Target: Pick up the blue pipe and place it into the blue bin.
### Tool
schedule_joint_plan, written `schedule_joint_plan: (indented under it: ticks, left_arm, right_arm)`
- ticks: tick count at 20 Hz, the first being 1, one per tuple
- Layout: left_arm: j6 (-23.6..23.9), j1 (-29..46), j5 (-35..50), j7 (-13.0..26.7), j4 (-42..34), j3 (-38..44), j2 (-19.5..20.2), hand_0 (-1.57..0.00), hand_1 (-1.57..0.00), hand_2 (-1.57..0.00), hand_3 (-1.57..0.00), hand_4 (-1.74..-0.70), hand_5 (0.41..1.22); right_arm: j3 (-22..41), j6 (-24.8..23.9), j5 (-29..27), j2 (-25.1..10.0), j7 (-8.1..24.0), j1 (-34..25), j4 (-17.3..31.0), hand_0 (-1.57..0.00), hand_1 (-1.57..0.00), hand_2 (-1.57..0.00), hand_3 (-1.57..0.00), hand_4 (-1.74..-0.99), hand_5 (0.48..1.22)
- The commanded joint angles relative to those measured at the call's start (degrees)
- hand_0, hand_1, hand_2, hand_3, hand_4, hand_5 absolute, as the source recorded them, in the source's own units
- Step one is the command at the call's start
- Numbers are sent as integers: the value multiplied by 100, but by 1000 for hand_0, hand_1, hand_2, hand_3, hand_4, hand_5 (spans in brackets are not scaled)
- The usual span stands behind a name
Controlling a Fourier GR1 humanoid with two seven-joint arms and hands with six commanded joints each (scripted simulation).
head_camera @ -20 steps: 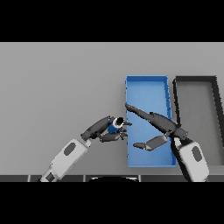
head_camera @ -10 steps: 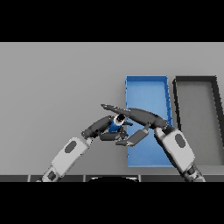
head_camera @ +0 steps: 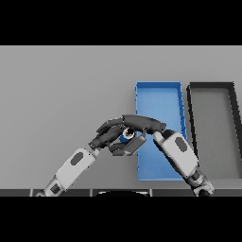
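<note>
- The left hand reaches in from the counter's lower left edge, its dark fingers curled round the small blue pipe with a pale open end; it grips the pipe just beside the left wall of the blue bin.
- The right hand comes across from the lower right, its forearm lying over the bin's near half. Its fingers are bent, curling over past the pipe and over the back of the left hand's fingers, with the thumb below; they look to be touching or about to touch the pipe, but I cannot tell whether they press it, and they do not close round it.
- The pipe is held off or just at the grey counter, outside the bin, near the middle of its left wall.
- The shallow rectangular blue bin sits right of the counter's centre; a dark grey bin of like shape stands just beside it, toward the right edge.
- Judgement: the pick-up is done and this seems a hand-over or two-handed steadying before the placing.
- The next move calls for carrying the pipe rightward over the bin's left wall, high enough to clear the rim, then releasing it on the blue floor, not the grey bin.
</note>
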Motion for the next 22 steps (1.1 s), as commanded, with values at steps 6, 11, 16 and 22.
schedule_joint_plan:
  ticks: [6,11,16,22]
  left_arm:
    - [-5,237,559,-202,-192,188,-163,-1294,-1283,-1274,-533,-1698,1206]
    - [35,226,394,-174,-153,102,-137,-1480,-1454,-1474,-550,-1727,1216]
    - [-54,91,338,-165,-160,30,54,-1407,-1190,-1242,-518,-1544,1219]
    - [-628,35,62,-135,-141,78,69,-401,-328,-335,-136,-1051,1118]
  right_arm:
    - [13,-151,-521,142,219,-5,-1,-1285,-1290,-1290,-1191,-1475,809]
    - [86,-55,203,182,-508,189,-60,-1477,-1479,-1479,-1446,-1465,1086]
    - [34,50,28,376,-253,298,-169,-1540,-1541,-1541,-1530,-1477,1177]
    - [-108,126,24,445,-157,374,-332,-1563,-1563,-1563,-1560,-1483,1209]
